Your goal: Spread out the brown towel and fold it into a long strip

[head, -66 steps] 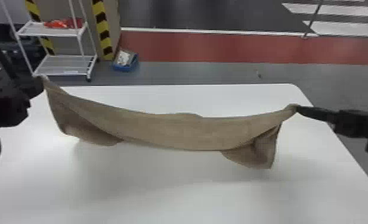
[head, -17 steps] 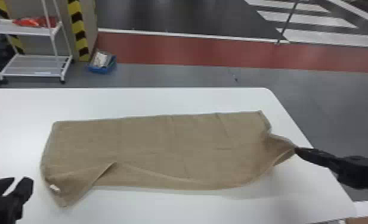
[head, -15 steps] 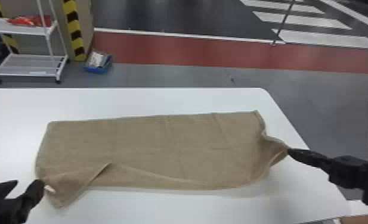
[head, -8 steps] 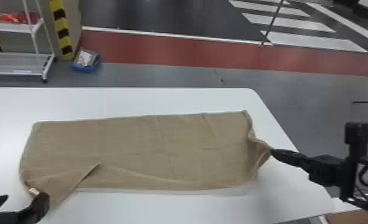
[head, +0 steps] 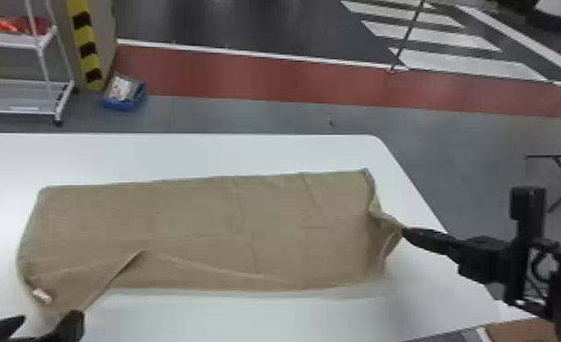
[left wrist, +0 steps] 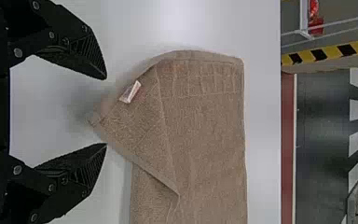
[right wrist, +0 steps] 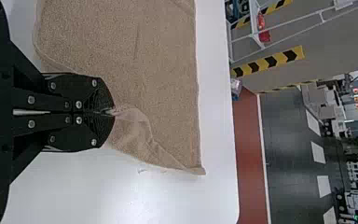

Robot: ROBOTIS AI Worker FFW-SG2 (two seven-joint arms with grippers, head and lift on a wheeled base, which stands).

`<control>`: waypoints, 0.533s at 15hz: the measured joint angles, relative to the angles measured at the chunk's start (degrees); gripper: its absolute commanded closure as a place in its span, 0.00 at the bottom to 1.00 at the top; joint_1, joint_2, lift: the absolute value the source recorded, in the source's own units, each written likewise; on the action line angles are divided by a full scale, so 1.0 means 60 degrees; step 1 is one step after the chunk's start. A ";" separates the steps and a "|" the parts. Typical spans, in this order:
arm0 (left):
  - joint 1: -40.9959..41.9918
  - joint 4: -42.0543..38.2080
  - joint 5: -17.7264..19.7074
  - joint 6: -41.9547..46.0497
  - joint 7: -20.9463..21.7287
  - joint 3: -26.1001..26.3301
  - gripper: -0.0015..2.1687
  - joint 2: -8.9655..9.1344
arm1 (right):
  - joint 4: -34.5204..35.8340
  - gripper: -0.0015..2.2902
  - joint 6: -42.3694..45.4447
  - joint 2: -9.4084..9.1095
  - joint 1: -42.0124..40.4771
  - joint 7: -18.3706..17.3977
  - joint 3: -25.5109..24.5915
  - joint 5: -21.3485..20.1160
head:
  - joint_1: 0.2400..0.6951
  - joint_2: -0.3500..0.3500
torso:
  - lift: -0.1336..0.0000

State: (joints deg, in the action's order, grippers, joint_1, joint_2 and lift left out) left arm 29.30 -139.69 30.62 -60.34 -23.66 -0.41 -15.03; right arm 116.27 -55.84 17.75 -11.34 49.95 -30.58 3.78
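No readable text. Brown towel (head: 192,218): small whitish label (head: 42,295) at the towel's near left corner, print too small to read. Black-and-yellow hazard marking (head: 87,43) on the upright grey panel (head: 105,34) beyond the towel's left part, chevron-shaped stripes in the right wrist view. White crosswalk bars (head: 470,63) on dark floor (head: 265,22), beyond the towel's right end. Right wrist view, far beyond the towel: small orange-red marks (right wrist: 355,99), possibly characters, too tiny to make out.

Towel (head: 197,227) on table (head: 211,154)
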 measured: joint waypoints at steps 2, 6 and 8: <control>-0.0126 0.0295 0.0066 0.0065 -0.0040 0.0050 0.21 0.0026 | 0.0001 0.59 -0.0002 0.0000 0.0000 0.0009 -0.0001 -0.0003 | 1.00 0.13 | 0.07; -0.0164 0.0356 0.0135 0.0129 -0.0100 0.0054 0.63 0.0039 | 0.0021 0.60 -0.0004 0.0000 0.0000 0.0009 -0.0015 -0.0003 | 1.00 0.13 | 0.07; -0.0164 0.0323 0.0133 0.0113 -0.0117 0.0038 0.91 0.0043 | 0.0030 0.60 -0.0001 -0.0009 0.0000 0.0009 -0.0017 -0.0001 | 1.00 0.13 | 0.07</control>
State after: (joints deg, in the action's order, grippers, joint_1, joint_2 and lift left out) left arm 28.32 -137.75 31.42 -59.66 -24.36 -0.18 -14.77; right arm 116.45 -55.84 17.70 -11.34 50.01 -30.69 3.78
